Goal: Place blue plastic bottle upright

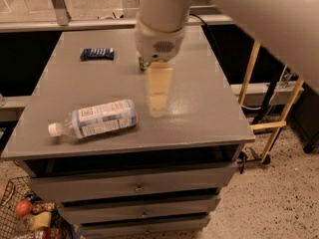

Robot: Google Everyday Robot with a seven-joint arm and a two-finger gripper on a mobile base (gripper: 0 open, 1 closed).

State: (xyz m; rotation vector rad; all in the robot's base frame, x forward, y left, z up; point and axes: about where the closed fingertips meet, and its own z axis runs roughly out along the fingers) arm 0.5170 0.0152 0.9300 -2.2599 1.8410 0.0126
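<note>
The blue plastic bottle (97, 119) is lying on its side near the front of the grey table (209, 108), its cap pointing to nine o'clock. Just at its three o'clock the gripper (157, 107) is hanging tip-down over the tabletop; whether it is wide or narrow I cannot tell. Farther back, at the bottle's twelve o'clock, a dark-blue packet (97, 54) is lying flat.

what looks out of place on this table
The bottle lies on its side near the table front left edge, cap pointing left, instead of upright. The gripper hangs just right of it, apart.

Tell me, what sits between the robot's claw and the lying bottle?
Only bare tabletop, seen in the camera view, separates the gripper from the blue plastic bottle.
</note>
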